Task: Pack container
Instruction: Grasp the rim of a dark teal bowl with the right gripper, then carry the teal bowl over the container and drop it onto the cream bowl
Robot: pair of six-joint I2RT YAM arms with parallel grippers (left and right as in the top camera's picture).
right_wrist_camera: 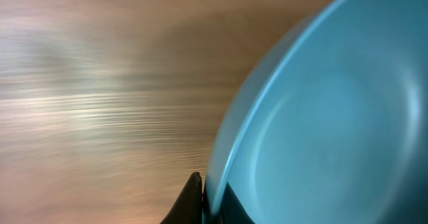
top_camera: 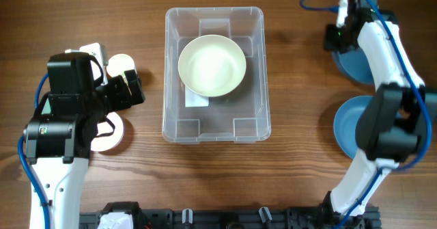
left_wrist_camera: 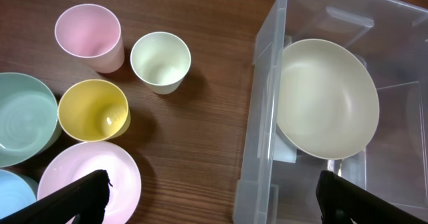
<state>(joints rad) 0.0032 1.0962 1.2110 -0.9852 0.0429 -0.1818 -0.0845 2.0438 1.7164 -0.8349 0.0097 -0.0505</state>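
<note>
The right gripper (right_wrist_camera: 210,200) shows only its dark tips at the bottom of its wrist view. One tip sits on each side of a blue bowl's (right_wrist_camera: 321,117) rim and they are pressed onto it, so I read it as pinching that rim. From overhead this is the far one of two blue bowls on the right. The other blue bowl (top_camera: 345,126) lies nearer the arm's base, partly under the arm.

The left gripper (left_wrist_camera: 212,184) is spread wide and holds nothing, its fingers (left_wrist_camera: 87,197) at the bottom corners of its view. Just past them lies a pink plate (left_wrist_camera: 90,177). Beyond it are a yellow cup (left_wrist_camera: 93,110) and a green bowl (left_wrist_camera: 20,120), then a pink cup (left_wrist_camera: 87,33) and a cream cup (left_wrist_camera: 160,60).

The container (top_camera: 171,85) stands at mid-table between the arms, well apart from both stacks of ware. A cream bowl (top_camera: 212,65) rests in its far half, and the near half of its floor is bare.

The step in hand looks like the pick of the second piece, the blue bowl, by the right arm. It is already clear of the table. Next it must travel left over the container's right wall, and come down either nested in the cream bowl or on the bare near floor. A one-sided rim pinch will likely let the bowl hang tilted, so the lift needs height to clear the wall. The left gripper, over the cups, seems placed to take one afterwards.
</note>
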